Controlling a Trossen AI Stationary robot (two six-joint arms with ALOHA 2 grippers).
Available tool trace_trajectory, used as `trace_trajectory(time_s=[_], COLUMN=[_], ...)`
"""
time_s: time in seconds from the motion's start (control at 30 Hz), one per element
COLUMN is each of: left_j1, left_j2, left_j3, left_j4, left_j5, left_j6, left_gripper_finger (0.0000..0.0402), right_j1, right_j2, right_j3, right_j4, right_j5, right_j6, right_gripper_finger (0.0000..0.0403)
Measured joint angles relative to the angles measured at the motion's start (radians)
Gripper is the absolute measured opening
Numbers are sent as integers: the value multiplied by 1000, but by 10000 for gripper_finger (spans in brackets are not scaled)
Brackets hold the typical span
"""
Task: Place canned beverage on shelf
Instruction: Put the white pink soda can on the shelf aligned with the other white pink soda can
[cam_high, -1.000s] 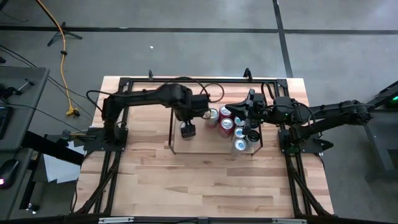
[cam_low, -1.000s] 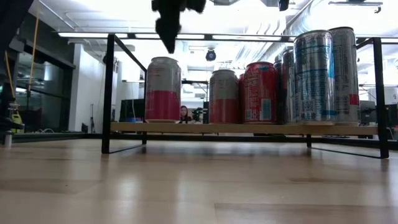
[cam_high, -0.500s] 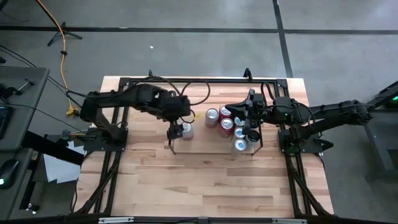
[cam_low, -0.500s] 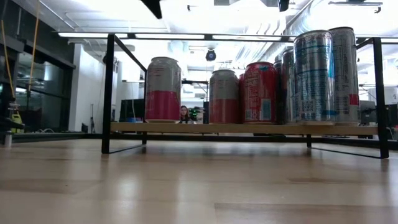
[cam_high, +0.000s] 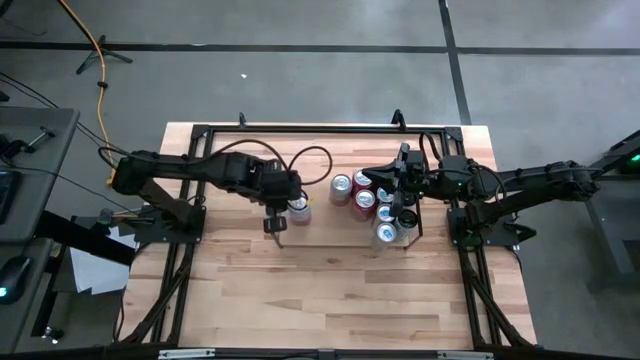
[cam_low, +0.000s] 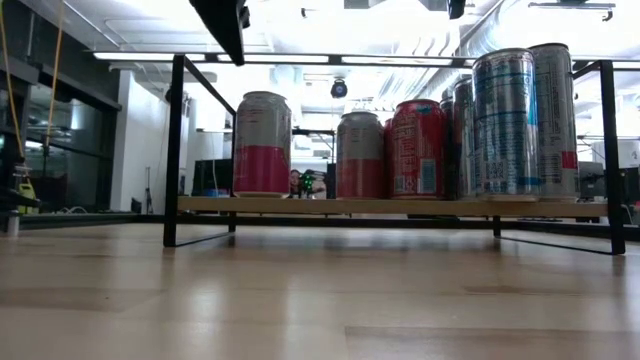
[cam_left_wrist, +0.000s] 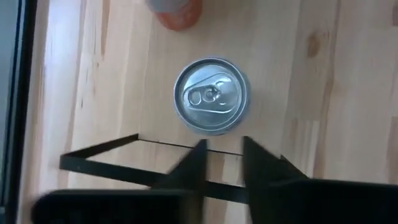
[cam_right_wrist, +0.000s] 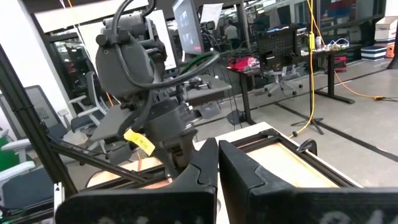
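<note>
No legible txt on cans (cam_low: 417, 148).

Pale wooden table (cam_high: 330, 290), planks with visible grain and knots, a soft satin sheen low across the front. On it the shelf (cam_low: 176, 150): thin black metal rods, matt, carrying a light wooden board. Red-and-silver can (cam_low: 262, 143) near frame centre-left, printed metal, glossy. Seen from above in the left wrist view, its lid (cam_left_wrist: 211, 94) is bare brushed aluminium, bright, with a pull tab. Tall blue-silver cans (cam_low: 505, 122) at the right gleam with highlights. Left gripper (cam_left_wrist: 221, 165) fingers look dark matt plastic; right gripper (cam_right_wrist: 217, 165) the same, slightly shiny edges. Grey floor (cam_high: 300, 80) around the table, dull and smooth.
</note>
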Motion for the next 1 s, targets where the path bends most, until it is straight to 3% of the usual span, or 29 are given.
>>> trace_trajectory(time_s=[0.07, 0.27, 0.63, 1.0], left_j1=[11, 75, 94, 94], left_j2=[0, 45, 137, 150], left_j3=[0, 0, 7, 49], left_j4=[0, -11, -69, -88], left_j5=[20, 151, 182, 138], left_j6=[28, 5, 1, -4], left_gripper_finger=[16, 2, 0, 0], right_j1=[0, 0, 0, 0], right_j2=[0, 16, 52, 52], right_j3=[0, 0, 0, 0], right_j4=[0, 7, 9, 29], right_j5=[0, 2, 32, 35], right_j6=[0, 0, 44, 26], right_gripper_finger=[0, 0, 0, 0])
